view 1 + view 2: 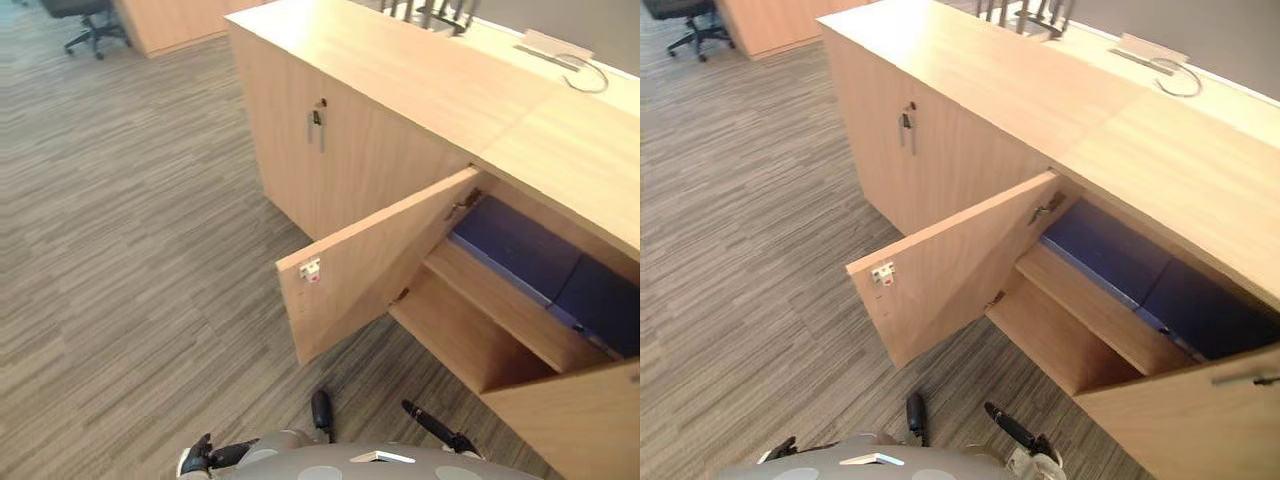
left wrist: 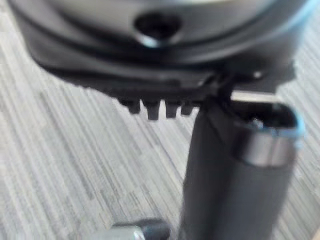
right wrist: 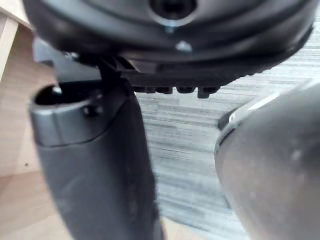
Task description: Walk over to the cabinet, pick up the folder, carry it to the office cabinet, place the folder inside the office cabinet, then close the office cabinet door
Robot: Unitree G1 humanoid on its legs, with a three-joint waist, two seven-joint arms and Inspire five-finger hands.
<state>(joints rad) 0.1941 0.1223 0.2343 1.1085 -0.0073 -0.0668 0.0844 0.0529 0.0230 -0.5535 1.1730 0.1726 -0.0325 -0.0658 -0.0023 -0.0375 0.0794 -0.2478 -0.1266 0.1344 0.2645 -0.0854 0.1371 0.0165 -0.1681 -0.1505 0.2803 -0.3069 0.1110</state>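
Open cabinet door point(image 1: 370, 265) juts edge-first over wide carpet point(image 1: 130, 250).

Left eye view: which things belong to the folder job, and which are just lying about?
Job: blue folder on the upper shelf; office cabinet; its open door.
Lying about: office chair; white cable plate on the cabinet top.
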